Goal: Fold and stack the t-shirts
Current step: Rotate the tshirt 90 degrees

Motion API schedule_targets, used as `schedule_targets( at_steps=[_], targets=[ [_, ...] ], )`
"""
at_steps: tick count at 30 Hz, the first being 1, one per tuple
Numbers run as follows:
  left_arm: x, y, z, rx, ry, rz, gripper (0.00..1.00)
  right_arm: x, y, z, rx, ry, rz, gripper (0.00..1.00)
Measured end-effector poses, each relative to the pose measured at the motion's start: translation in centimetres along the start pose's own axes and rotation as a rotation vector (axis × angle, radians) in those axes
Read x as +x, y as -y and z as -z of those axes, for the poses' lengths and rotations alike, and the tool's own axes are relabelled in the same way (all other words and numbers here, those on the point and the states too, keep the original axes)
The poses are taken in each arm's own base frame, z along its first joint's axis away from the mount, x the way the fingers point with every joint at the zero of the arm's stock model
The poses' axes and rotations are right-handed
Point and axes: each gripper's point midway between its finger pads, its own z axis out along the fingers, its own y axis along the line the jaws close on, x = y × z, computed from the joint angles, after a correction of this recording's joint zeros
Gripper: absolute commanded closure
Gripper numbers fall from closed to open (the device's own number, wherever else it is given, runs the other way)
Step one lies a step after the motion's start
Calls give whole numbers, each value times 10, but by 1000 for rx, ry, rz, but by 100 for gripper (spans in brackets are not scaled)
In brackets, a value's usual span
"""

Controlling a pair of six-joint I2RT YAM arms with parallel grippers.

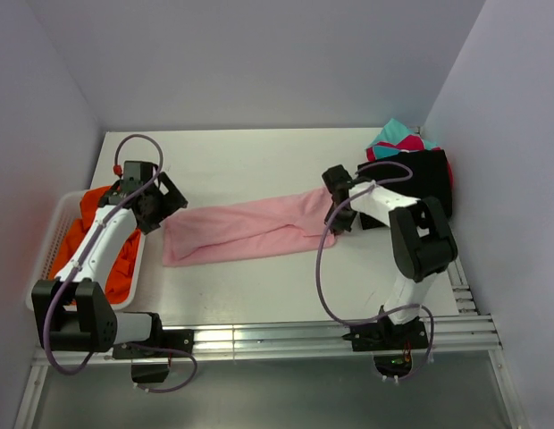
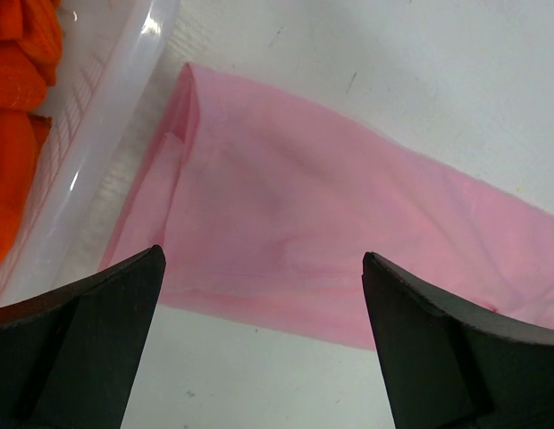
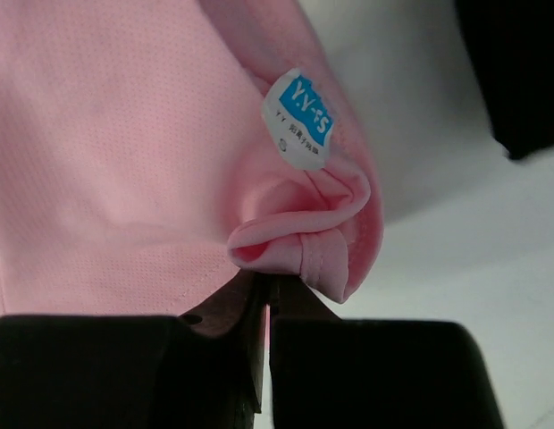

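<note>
The right hand [image 3: 266, 295] is clamped tight on the collar fold of the pink t-shirt [image 1: 250, 231], which lies stretched along the bench [image 1: 259, 161] between both hands. The left hand [image 2: 261, 259] hangs spread wide above its other end, holding nothing, the basket [image 2: 107, 116] just beside it.

A white plastic mesh basket [image 1: 50, 243] was set at the left edge of a white table [image 1: 259, 156], well apart from the right edge. Its translucent ribbed wall [image 2: 107, 107] was seen close in the left wrist view, beside a few faint dark scuffs on the tabletop. Plain pale grey walls [image 1: 259, 63] enclosed the table behind and at both sides. Slotted aluminium rails [image 1: 277, 338] were laid along the near edge.
</note>
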Motion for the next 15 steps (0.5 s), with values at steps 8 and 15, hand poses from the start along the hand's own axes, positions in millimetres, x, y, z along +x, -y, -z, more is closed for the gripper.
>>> schedule_targets(
  at_steps=[8, 15],
  targets=[
    [11, -8, 17, -15, -32, -5, 1, -80, -121, -21, -141, 29, -42, 100],
    [9, -9, 40, -6, -25, -23, 1, -152, -347, 30, -814, 148, 121, 0]
  ],
)
